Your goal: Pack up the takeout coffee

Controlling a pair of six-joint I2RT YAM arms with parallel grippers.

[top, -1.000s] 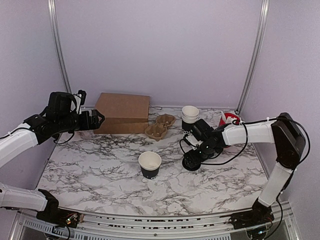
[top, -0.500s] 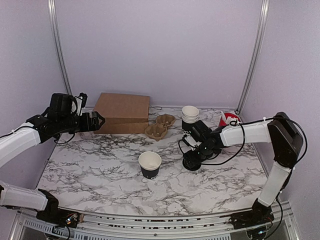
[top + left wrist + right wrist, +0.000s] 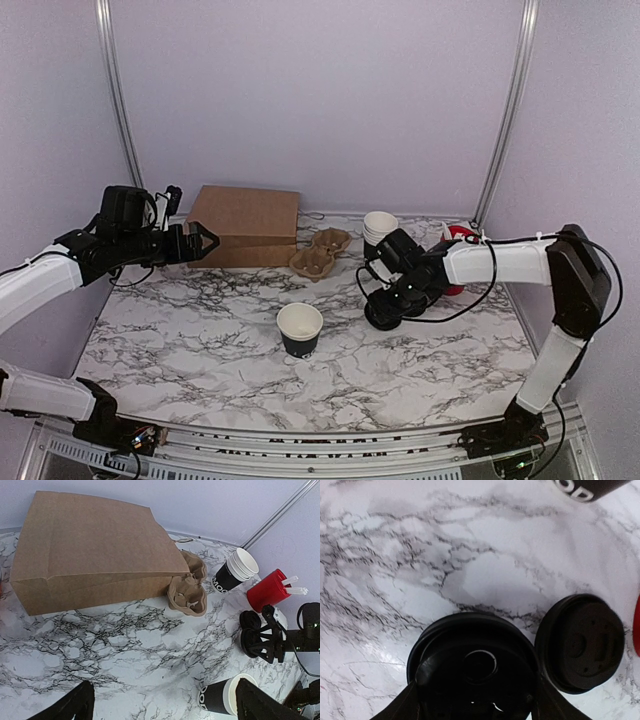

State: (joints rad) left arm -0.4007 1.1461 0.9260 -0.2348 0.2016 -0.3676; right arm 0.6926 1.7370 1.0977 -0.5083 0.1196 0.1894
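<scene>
Barely started I reckon: the cup (image 3: pixel 300 330) sat lidless mid-table, a lid (image 3: pixel 472 665) at its 3 o'clock was straddled by the right gripper (image 3: pixel 384 312) (couldn't tell if it'd clamped), the left gripper (image 3: pixel 203 241) hung wide open, and the bag (image 3: pixel 245 225) at 11 o'clock was unpacked.

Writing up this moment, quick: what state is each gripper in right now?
Left gripper: open, holding nothing.
Right gripper: fingers on either side of a black lid; whether it grips it cannot be told.
</scene>
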